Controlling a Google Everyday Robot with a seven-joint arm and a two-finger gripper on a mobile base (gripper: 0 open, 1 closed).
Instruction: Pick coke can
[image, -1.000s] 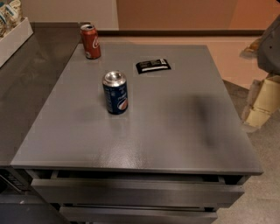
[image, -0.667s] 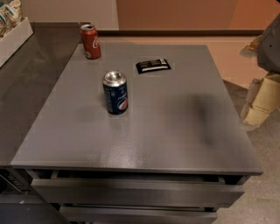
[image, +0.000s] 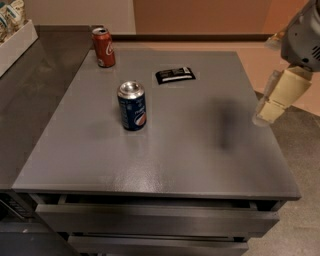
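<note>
The coke can (image: 103, 47), red with white script and a silver top, stands upright at the far left corner of the grey cabinet top (image: 190, 150). A dark blue Pepsi can (image: 132, 106) stands upright nearer the middle left. My gripper (image: 270, 107), cream-coloured under a grey wrist, hangs in the air over the right edge of the cabinet top. It is far to the right of the coke can and holds nothing.
A flat black packet (image: 175, 75) lies to the right of the coke can, farther back than the Pepsi can. A white tray with snack bags (image: 15, 40) sits on the dark counter at the far left. Drawer fronts (image: 155, 220) show below the front edge.
My gripper has moved a little left and up, from beside the right edge to over it. The cans and the packet have not moved.
</note>
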